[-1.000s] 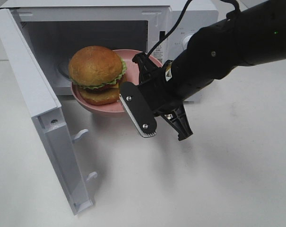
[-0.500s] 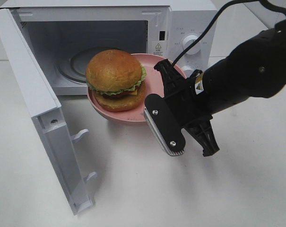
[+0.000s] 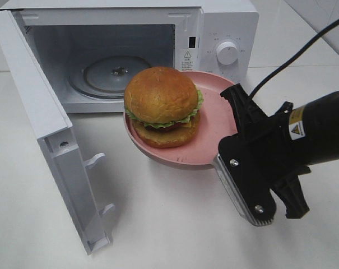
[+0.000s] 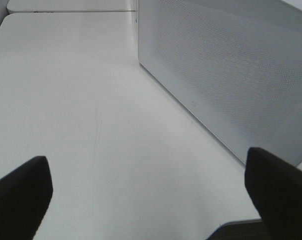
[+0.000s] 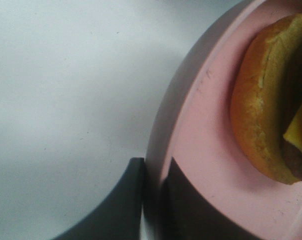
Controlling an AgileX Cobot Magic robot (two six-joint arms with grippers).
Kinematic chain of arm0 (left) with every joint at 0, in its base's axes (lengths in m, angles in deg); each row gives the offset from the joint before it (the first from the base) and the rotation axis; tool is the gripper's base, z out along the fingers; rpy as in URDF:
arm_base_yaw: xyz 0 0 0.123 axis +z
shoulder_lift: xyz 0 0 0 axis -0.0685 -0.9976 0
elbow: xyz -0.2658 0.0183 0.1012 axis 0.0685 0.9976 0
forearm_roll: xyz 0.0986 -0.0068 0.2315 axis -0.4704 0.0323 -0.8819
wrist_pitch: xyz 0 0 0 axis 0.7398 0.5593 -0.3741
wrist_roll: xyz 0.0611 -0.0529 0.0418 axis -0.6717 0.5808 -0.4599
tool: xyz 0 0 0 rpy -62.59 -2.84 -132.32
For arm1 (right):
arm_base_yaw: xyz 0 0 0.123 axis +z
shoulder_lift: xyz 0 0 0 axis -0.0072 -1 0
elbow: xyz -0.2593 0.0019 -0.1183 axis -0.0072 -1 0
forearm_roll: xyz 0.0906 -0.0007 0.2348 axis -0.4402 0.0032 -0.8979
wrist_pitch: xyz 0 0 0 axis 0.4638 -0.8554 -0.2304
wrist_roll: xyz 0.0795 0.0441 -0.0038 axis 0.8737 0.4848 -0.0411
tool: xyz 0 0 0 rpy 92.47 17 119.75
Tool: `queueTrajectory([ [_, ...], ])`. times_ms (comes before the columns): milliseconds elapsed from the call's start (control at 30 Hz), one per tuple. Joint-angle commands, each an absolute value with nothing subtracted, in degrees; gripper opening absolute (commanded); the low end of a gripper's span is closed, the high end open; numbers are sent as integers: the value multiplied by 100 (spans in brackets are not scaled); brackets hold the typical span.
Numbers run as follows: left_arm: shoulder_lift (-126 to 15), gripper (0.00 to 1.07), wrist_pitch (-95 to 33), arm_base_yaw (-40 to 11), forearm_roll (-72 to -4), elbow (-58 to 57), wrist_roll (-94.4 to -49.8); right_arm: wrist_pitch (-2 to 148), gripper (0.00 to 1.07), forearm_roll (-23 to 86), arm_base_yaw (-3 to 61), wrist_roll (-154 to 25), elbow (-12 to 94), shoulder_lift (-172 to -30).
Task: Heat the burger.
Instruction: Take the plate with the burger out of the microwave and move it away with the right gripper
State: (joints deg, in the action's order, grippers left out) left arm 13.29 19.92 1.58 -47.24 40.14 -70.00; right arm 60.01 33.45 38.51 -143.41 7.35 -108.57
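The burger point(image 3: 162, 105), with a golden-brown bun, green lettuce and a dark patty, sits on a round pink plate point(image 3: 214, 120) held in the air in front of the open microwave point(image 3: 225, 28). My right gripper point(image 3: 225, 154) is shut on the plate's right rim. In the right wrist view its dark fingers point(image 5: 183, 207) pinch the plate's rim point(image 5: 190, 130) beside the burger point(image 5: 260, 110). My left gripper point(image 4: 151, 195) is open with nothing between its fingers, low over the table beside the microwave door's perforated outer face point(image 4: 230, 75). It does not show in the exterior high view.
The microwave door point(image 3: 40, 129) swings out to the left toward the front. A glass turntable point(image 3: 116, 73) lies bare inside the cavity. The control knob point(image 3: 227, 52) is on the right panel. A black cable point(image 3: 303, 50) trails behind my right arm.
My right gripper has carried the plate with the burger to the right and toward the front, away from the microwave's opening. The left gripper has stayed open.
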Motion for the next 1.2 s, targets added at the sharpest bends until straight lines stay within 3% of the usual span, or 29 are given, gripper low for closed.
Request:
queueTrajectory([
  [33, 1363, 100, 1912, 158, -4718, 4025, -6971, 6156, 0, 3380, 3846, -14158, 557, -10370],
  [667, 1363, 100, 1912, 158, -4718, 4025, -6971, 4506, 0, 4847, 3846, -12032, -193, -8228],
  [1200, 1363, 100, 1912, 158, -4718, 4025, -6971, 3251, 0, 6760, 3846, -8938, -193, -7964],
])
